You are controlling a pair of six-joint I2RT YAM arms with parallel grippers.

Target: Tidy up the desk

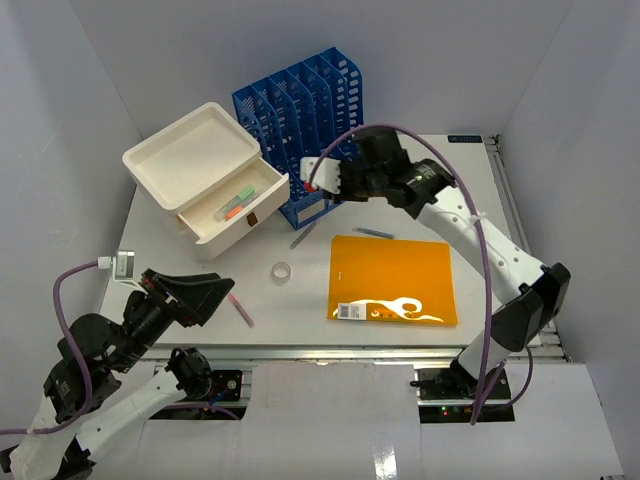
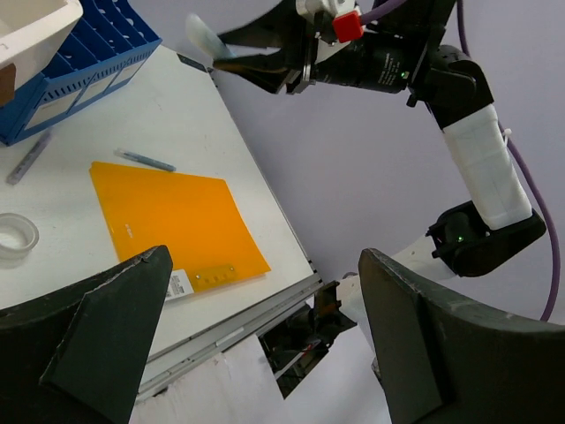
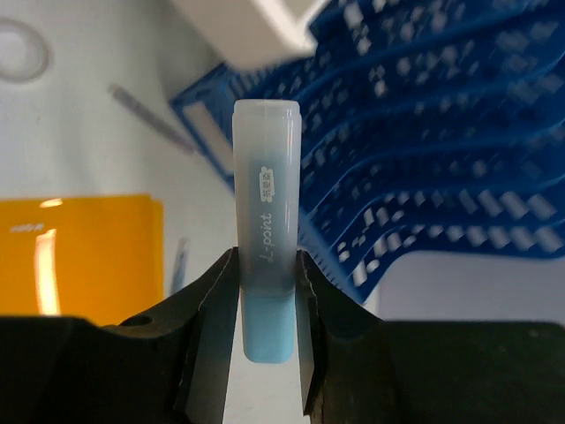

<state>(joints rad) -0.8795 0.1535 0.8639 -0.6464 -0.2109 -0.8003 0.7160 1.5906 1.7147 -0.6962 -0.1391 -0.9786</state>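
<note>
Though indistinct from above, the right pincer grips a pale-blue marker (left pincer gapes).

- The desk holds a drawer box, a blue rack and an orange folder.
- A tape roll lies between box and folder.
- A pink pen lies just beside the left gripper.
</note>
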